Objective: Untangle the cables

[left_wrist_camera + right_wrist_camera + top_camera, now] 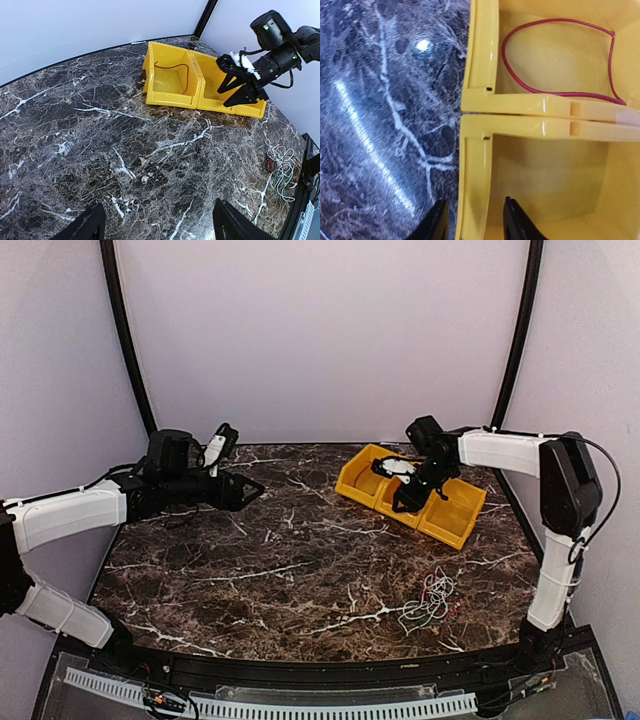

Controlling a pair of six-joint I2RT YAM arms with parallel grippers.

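The cables point(430, 602) lie as a small tangle of thin white, red and dark wires on the marble table point(300, 560), near the front right; the tangle also shows in the left wrist view point(280, 167). One red cable point(560, 60) lies looped alone in the end yellow bin point(172, 82). My right gripper point(405, 504) is open and empty; its fingers point(436, 222) straddle the front wall of the neighbouring bin point(475, 165), one outside, one inside. My left gripper point(255, 488) is open and empty above the table's far left, far from the cables.
The yellow bins point(455, 515) stand in a row at the back right. Grey walls close the back and sides. A white ribbed rail point(300, 705) runs along the near edge. The right arm point(280, 50) reaches over the bins.
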